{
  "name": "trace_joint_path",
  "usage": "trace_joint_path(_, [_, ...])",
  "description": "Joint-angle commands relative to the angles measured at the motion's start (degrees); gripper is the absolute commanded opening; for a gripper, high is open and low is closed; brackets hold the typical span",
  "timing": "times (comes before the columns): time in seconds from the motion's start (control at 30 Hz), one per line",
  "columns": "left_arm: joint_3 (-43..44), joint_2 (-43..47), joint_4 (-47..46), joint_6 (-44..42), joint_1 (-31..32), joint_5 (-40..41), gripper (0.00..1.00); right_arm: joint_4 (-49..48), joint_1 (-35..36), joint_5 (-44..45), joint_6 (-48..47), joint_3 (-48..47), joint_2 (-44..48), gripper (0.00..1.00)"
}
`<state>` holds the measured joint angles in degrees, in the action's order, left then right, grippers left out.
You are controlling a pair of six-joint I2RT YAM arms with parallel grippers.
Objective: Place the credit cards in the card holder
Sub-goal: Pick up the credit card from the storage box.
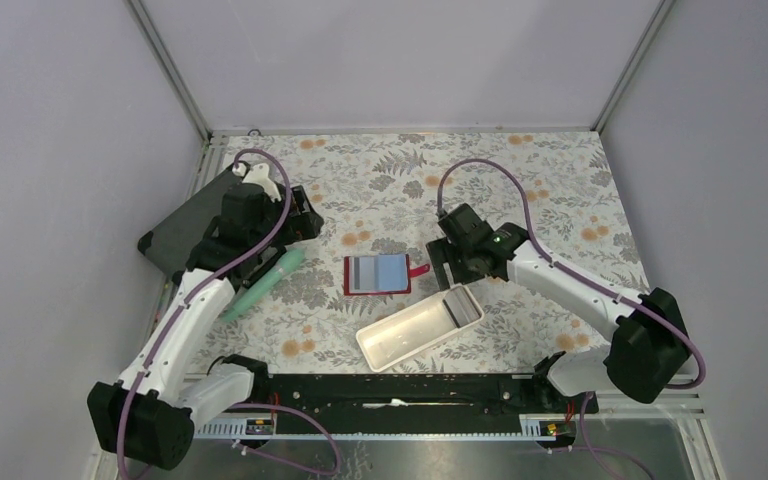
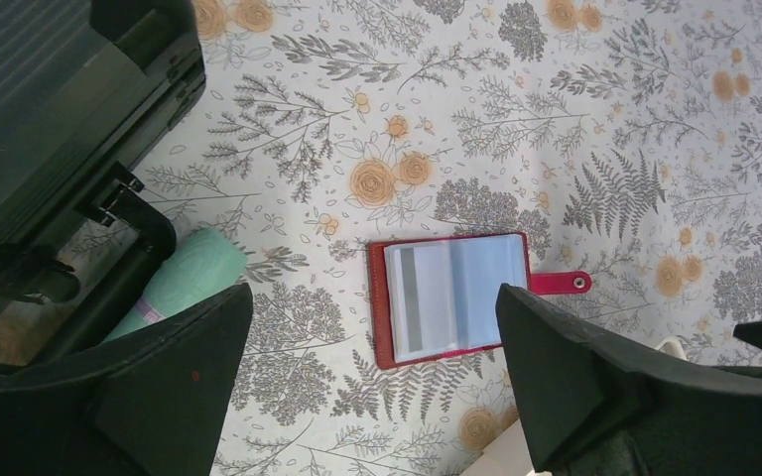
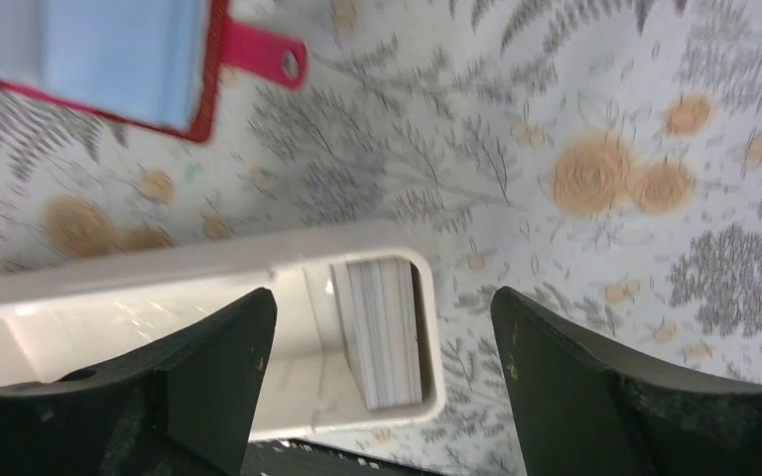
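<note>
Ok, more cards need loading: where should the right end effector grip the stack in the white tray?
Probably the upturned edges, coming from straight above: the cards appear to stand on edge, packed against the end wall of the white tray, so only their tops are free.

The table (image 1: 560, 200) is covered with a pale cloth printed with grey ferns and orange flowers. 4 things lie directly on it. Near the middle the red card holder (image 1: 377, 274) lies open and flat, its snap tab pointing right. Toward the near edge, close to it but apart, a long white tray (image 1: 400, 340) sits at a slant. Left of the card holder lies a mint-green roll (image 1: 265, 283), also slanted. A dark grey case (image 1: 182, 228) sits at the left edge, close to the roll's far end; whether they touch is unclear.
</note>
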<state>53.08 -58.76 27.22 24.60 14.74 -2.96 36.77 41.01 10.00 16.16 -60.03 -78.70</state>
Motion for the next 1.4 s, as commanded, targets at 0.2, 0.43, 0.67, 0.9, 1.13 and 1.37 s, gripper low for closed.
trace_joint_path(0.2, [-0.34, 4.56, -1.70, -0.97, -1.86, -2.04, 0.99, 7.73, 0.84, -0.79, 4.46, 4.19, -1.10, 0.88])
trace_joint_path(0.43, [-0.60, 5.03, -1.64, -0.55, -2.84, -2.70, 0.99, 7.18, 0.98, -1.69, 5.79, 5.66, -4.41, 0.87])
trace_joint_path(0.67, [-0.87, 4.20, -2.00, 0.07, -3.68, -4.59, 0.99, 7.11, 1.03, 1.53, 6.95, 6.25, -6.53, 0.86])
trace_joint_path(0.9, [-0.96, 3.37, -2.26, 0.60, -4.34, -6.05, 0.99, 9.58, 1.48, 5.85, 7.61, 4.30, -6.86, 0.82])
trace_joint_path(1.13, [-1.14, 3.25, -2.61, 0.89, -4.96, -7.12, 0.99, 11.59, 2.13, 7.12, 8.33, 2.33, -6.67, 0.78])
trace_joint_path(1.37, [-1.27, 3.06, -2.79, 1.15, -5.42, -8.45, 0.99, 13.76, 3.51, 9.18, 8.86, -0.24, -7.54, 0.75])
